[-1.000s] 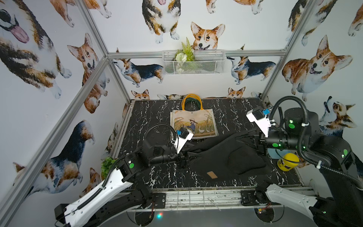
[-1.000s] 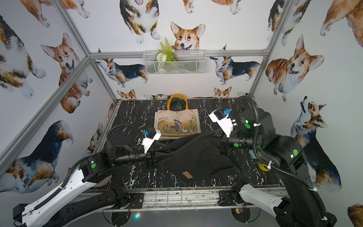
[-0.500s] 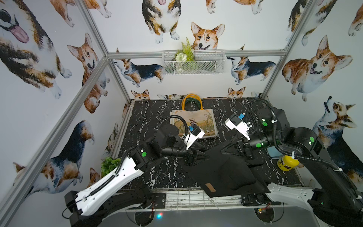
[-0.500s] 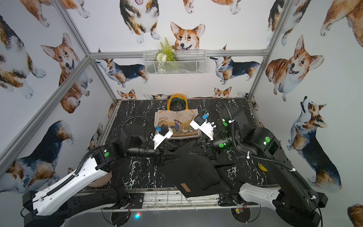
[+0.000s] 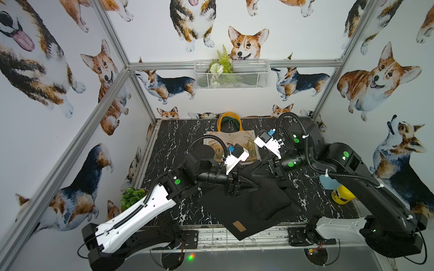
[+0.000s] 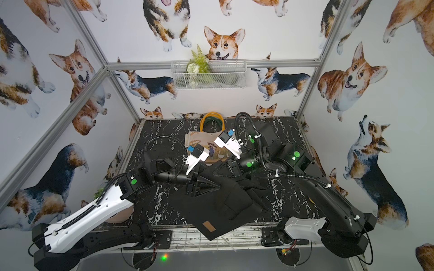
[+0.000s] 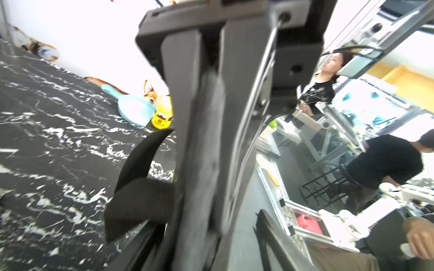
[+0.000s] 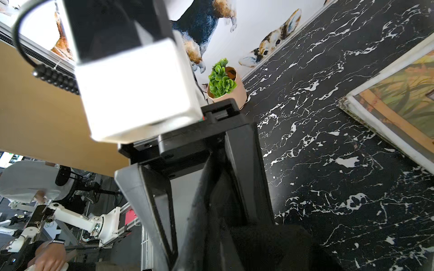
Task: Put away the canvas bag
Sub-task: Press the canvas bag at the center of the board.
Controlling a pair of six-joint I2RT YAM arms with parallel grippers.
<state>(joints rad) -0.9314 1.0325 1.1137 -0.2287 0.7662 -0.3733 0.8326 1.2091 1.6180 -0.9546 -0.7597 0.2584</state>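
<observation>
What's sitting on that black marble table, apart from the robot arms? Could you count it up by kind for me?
Bags: 2, the black canvas bag and the printed tote bag
Potted plant: 1
Yellow jar: 1
Light blue scoop: 1
Total: 5

Black marble table point(image 5: 173, 140) carries a printed tote point(image 5: 244, 140), black bag point(image 5: 246, 211), yellow jar point(image 5: 341, 194), blue scoop point(image 5: 328, 183) and potted plant point(image 5: 132, 196).

Yellow plastic jar point(image 5: 341, 194) lay touching a pale blue scoop point(image 5: 327, 183) on the black marbled tabletop point(image 5: 169, 140), green succulent in a pink pot point(image 8: 236, 92) by the wall, white wire basket point(image 5: 246, 77) held a fern sprig point(image 5: 224, 59).
</observation>
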